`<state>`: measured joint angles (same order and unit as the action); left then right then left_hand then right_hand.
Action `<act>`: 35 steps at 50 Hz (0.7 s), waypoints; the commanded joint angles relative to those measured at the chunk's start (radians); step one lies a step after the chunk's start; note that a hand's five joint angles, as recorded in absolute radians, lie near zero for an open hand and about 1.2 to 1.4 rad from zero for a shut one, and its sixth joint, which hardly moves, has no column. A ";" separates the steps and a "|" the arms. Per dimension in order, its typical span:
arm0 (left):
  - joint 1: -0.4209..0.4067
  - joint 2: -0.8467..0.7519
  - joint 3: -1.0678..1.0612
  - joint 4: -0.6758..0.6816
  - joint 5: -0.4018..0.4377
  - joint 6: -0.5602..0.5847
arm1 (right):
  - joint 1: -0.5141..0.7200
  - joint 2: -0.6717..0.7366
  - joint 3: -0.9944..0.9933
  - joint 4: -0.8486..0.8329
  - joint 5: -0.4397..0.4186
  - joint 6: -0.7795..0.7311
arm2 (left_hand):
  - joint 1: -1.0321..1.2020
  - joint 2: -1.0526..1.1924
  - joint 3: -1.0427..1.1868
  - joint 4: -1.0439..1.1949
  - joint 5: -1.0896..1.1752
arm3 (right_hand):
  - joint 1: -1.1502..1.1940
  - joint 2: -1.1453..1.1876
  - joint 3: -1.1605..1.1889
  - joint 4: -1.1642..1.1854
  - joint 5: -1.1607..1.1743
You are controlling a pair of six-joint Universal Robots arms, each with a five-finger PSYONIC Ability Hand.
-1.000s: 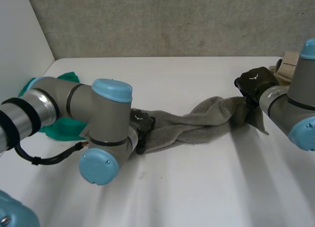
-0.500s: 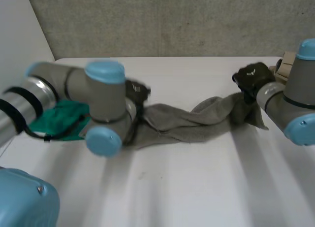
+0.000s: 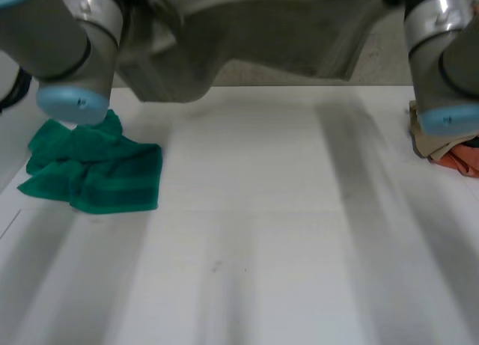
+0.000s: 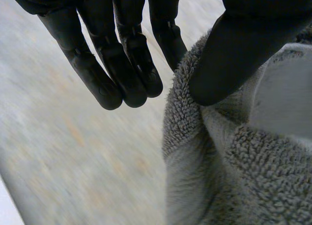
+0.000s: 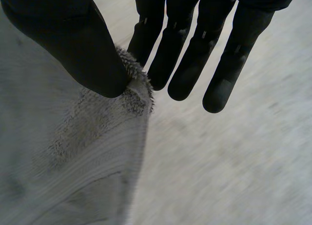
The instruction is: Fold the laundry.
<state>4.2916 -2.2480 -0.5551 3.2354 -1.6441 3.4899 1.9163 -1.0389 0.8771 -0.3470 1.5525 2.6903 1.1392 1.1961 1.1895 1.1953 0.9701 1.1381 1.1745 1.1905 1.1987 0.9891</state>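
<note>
One towel (image 3: 284, 31), one green cloth (image 3: 97, 173), perhaps two garments (image 3: 441, 144).

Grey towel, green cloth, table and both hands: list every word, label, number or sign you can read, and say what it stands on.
No readable text anywhere.
grey towel: plain terry, no tag or print showing.
green cloth: plain.
beige and orange pile: nothing legible.
white table: no lettering.
left hand, right hand: black, with tiny pale flecks too small to read.
</note>
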 commanded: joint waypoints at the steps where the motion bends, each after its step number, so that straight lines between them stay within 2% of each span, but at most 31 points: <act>1: 0.028 0.057 -0.371 -0.057 0.093 -0.020 | -0.008 -0.036 0.270 0.092 -0.074 -0.007 | 0.257 0.200 0.207 0.201 0.252 | 0.258 0.222 0.206 0.198 0.233; 7: 0.050 0.025 -0.600 -0.132 0.121 -0.011 | -0.016 0.032 0.436 0.152 -0.159 -0.038 | 0.257 0.200 0.207 0.201 0.252 | 0.258 0.222 0.206 0.198 0.233; 16: 0.060 -0.058 -0.640 -0.180 0.070 0.098 | -0.020 0.123 0.474 0.249 -0.161 -0.159 | 0.257 0.200 0.207 0.201 0.252 | 0.258 0.222 0.206 0.198 0.233; 17: 0.060 -0.061 -0.637 -0.178 0.064 0.104 | -0.020 0.123 0.476 0.252 -0.160 -0.159 | 0.223 0.166 0.172 0.166 0.217 | 0.258 0.222 0.206 0.198 0.233; 22: 0.047 -0.030 -0.640 -0.174 0.032 0.109 | -0.017 0.099 0.493 0.249 -0.146 -0.130 | -0.613 -0.670 -0.663 -0.669 -0.618 | 0.258 0.222 0.206 0.198 0.233; 26: 0.025 0.011 -0.677 -0.164 0.003 0.110 | -0.023 0.088 0.502 0.243 -0.130 -0.113 | -0.814 -0.870 -0.864 -0.870 -0.819 | 0.258 0.222 0.206 0.198 0.233; 32: -0.009 0.106 -0.822 -0.132 -0.086 0.113 | -0.037 0.096 0.499 0.237 -0.103 -0.115 | -0.817 -0.874 -0.868 -0.873 -0.823 | 0.258 0.222 0.206 0.198 0.233; 34: -0.013 0.136 -0.864 -0.125 -0.109 0.109 | -0.039 0.097 0.497 0.237 -0.098 -0.116 | -0.773 -0.830 -0.824 -0.830 -0.779 | 0.258 0.222 0.206 0.198 0.233; 35: -0.015 0.162 -0.899 -0.123 -0.123 0.106 | -0.037 0.097 0.497 0.237 -0.098 -0.119 | -0.663 -0.720 -0.713 -0.719 -0.668 | 0.258 0.222 0.206 0.198 0.233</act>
<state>4.2950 -2.1775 -1.3206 3.0900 -1.6980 3.6034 1.8840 -0.9467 1.3769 -0.1081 1.4409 2.5773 0.3108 0.3112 0.3101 0.3025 0.1236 1.1381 1.1745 1.1899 1.1990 0.9890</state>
